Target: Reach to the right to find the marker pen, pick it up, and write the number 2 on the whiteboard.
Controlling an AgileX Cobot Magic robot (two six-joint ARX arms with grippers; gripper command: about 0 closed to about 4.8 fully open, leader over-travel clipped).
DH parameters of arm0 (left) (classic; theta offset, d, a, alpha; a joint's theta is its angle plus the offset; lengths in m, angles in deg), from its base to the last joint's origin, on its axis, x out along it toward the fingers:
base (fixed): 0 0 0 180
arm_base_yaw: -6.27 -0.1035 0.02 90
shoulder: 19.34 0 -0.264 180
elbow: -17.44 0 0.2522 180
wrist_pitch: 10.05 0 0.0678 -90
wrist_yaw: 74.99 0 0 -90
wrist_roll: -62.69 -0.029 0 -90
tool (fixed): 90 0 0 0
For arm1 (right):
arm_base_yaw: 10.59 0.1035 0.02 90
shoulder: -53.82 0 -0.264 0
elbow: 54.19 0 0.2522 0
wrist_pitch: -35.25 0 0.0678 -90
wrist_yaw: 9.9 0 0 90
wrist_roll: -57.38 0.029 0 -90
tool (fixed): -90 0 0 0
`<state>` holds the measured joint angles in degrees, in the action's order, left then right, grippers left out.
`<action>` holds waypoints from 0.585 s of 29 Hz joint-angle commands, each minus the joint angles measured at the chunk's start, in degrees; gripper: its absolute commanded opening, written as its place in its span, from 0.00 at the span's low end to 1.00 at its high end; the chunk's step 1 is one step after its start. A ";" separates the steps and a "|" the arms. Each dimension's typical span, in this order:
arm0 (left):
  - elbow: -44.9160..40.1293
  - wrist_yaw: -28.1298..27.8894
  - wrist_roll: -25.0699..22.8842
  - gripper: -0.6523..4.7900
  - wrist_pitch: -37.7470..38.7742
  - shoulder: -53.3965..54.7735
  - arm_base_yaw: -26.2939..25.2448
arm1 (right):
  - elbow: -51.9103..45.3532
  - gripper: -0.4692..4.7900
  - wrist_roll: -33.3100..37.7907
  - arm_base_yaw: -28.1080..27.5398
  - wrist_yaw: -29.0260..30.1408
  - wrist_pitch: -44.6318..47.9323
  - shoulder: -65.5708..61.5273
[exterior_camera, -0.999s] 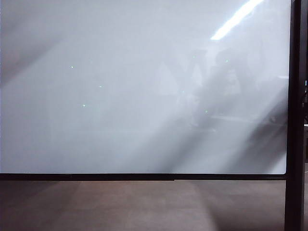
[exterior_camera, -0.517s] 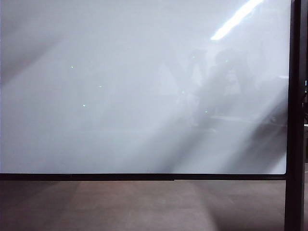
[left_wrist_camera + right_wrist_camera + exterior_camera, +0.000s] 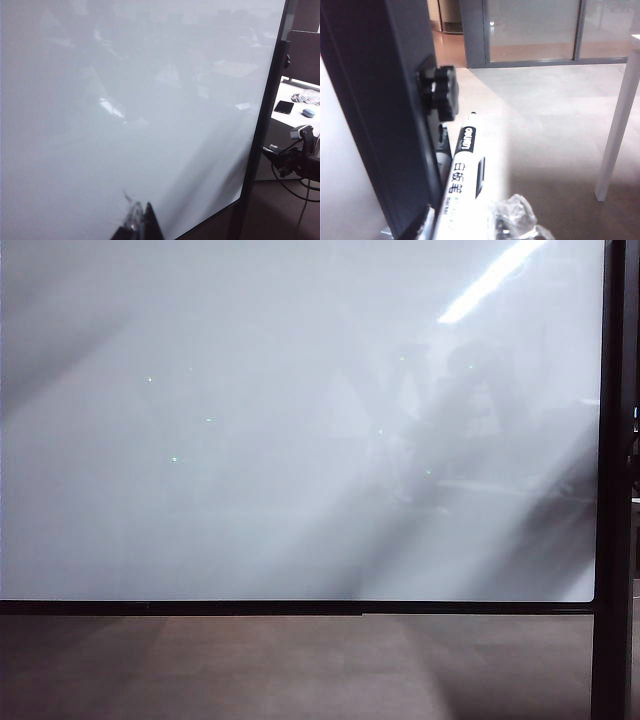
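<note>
The whiteboard point(image 3: 300, 440) fills the exterior view, and neither gripper shows there. In the left wrist view my left gripper point(image 3: 139, 222) hangs close to the whiteboard point(image 3: 125, 100), near its lower edge, its tips pressed together with nothing between them. A faint grey streak lies on the board just past those tips. The number 2 is out of view. My right gripper point(image 3: 470, 227) is beside the board's dark post point(image 3: 375, 100), shut on the marker pen point(image 3: 462, 175). The pen's white barrel points away with its dark tip outward. A tape-wrapped finger point(image 3: 515, 220) shows beside the barrel.
A black clamp knob point(image 3: 442, 92) sticks out of the post just beyond the pen tip. A white table leg point(image 3: 617, 130) stands on the brown floor, with glass doors point(image 3: 535, 30) behind. Past the board's frame point(image 3: 265, 125) are dark arm parts with cables point(image 3: 300, 160) and a desk point(image 3: 295, 100).
</note>
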<state>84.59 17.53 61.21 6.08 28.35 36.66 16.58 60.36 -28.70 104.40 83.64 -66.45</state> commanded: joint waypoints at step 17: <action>0.15 0.04 -0.04 0.11 -0.68 -0.04 -0.09 | 0.33 0.24 -0.02 0.09 0.07 1.60 0.28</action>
<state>84.59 17.53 61.19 6.08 28.37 36.66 16.82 60.34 -28.70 104.37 84.08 -66.45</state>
